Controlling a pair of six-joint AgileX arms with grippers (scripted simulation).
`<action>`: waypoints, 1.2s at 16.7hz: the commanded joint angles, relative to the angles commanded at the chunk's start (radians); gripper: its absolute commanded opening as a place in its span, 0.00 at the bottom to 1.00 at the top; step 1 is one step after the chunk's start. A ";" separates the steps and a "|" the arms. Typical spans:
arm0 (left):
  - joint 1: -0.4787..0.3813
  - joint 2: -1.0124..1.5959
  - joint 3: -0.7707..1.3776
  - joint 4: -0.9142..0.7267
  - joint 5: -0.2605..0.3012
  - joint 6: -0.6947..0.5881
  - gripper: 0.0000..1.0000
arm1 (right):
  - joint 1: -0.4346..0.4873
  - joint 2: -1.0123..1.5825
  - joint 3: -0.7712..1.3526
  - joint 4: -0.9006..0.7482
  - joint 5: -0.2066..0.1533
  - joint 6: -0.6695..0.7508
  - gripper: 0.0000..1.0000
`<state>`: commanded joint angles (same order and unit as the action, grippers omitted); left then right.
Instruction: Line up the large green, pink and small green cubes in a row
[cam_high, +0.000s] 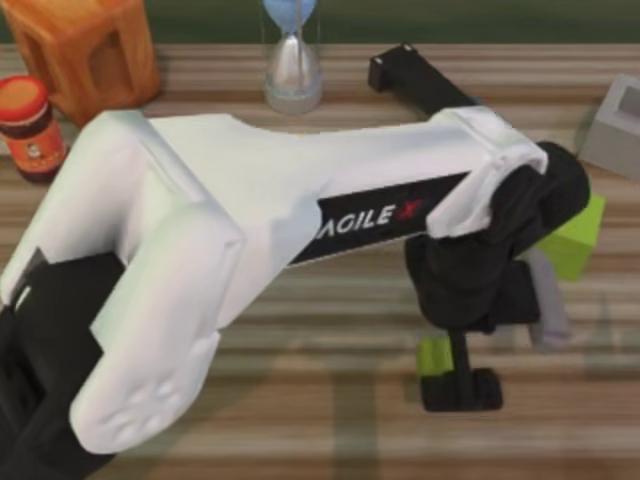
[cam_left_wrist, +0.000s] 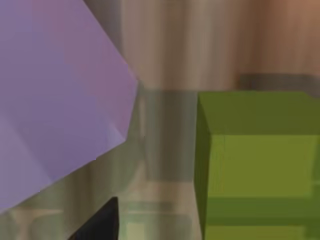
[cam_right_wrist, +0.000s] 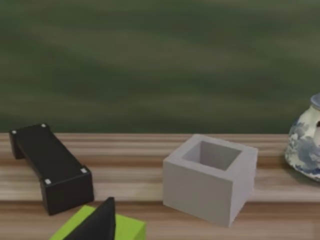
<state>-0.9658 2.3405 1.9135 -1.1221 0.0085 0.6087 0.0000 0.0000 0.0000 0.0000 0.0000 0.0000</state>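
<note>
A striped wooden tabletop (cam_high: 330, 440) runs under the rig, with a dark green backdrop behind it.

The three cubes sit together toward the table's right. The small green cube (cam_left_wrist: 260, 165) rests flat on the wood just beside my left gripper (cam_high: 460, 385), which hangs low over that spot. The pink cube (cam_left_wrist: 50, 100) fills the near side of the left wrist view, looking tilted, and stands apart from the small green one with bare wood between them. From above, only a sliver of it shows past the wrist. The large green cube (cam_high: 578, 240) lies just beyond it, half hidden by the arm. I cannot tell whether the left claw is released or clenched, or whether it has the pink cube.

All three look like plain, matte, rigid blocks with crisp edges. I judge them light, stiff and not slippery. Two opposite flat faces, taken square and near the middle, should hold. A corner grip would probably twist them.

My right gripper (cam_right_wrist: 100, 220) is out of the top view, near the large green cube. Its state is also unclear to me.

Around them are a grey open-topped box (cam_right_wrist: 210, 175), a black bridge-shaped block (cam_right_wrist: 50, 167) and a blue-and-white porcelain pot (cam_right_wrist: 305, 145). At the back left stand an hourglass (cam_high: 292, 60), an orange wooden crate (cam_high: 90, 50) and a red-lidded jar (cam_high: 30, 125).
</note>
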 joint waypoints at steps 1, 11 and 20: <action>0.004 -0.008 0.028 -0.041 0.000 -0.001 1.00 | 0.000 0.000 0.000 0.000 0.000 0.000 1.00; 0.013 -0.046 0.114 -0.160 0.000 -0.004 1.00 | 0.003 0.009 0.009 -0.007 0.000 0.000 1.00; 0.286 -0.609 -0.385 0.140 -0.020 -0.162 1.00 | 0.140 0.519 0.450 -0.307 0.000 -0.019 1.00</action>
<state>-0.6803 1.7315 1.5283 -0.9818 -0.0112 0.4469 0.1399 0.5190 0.4502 -0.3069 0.0005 -0.0192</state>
